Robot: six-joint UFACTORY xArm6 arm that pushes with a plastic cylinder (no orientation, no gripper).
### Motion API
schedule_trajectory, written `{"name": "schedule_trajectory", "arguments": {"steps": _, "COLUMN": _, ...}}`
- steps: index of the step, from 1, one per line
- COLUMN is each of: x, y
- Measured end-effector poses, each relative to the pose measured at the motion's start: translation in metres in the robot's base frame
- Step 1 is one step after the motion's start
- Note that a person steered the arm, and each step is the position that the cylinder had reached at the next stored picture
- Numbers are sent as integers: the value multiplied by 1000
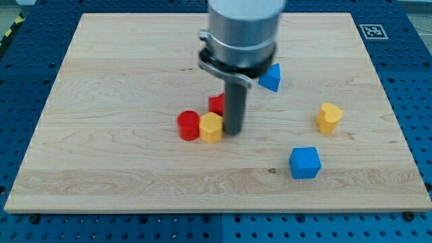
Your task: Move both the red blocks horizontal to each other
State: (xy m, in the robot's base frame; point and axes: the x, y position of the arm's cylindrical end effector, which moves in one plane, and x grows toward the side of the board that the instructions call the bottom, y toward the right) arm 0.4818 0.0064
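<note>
Camera view: red cylinder point(189, 125), upright, round-topped.

Cylinder point(189, 125) touching hexagonal block's point(211, 127) left

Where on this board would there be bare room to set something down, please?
The whole view's left, from the board's edge to the red cylinder, is bare, as is the bottom strip left of the blue cube. It is crowded mid-board: red cylinder, yellow block, a partly hidden red block and my tip bunch together. The yellow block at right and blue block stand apart.
</note>
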Motion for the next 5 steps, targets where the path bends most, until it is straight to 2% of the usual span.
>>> {"name": "schedule_trajectory", "arguments": {"steps": 1, "x": -25, "y": -26}}
{"name": "schedule_trajectory", "arguments": {"steps": 2, "x": -24, "y": -33}}
{"name": "schedule_trajectory", "arguments": {"steps": 3, "x": -57, "y": -54}}
{"name": "schedule_trajectory", "arguments": {"steps": 4, "x": -56, "y": -90}}
{"name": "schedule_trajectory", "arguments": {"steps": 5, "x": -33, "y": -113}}
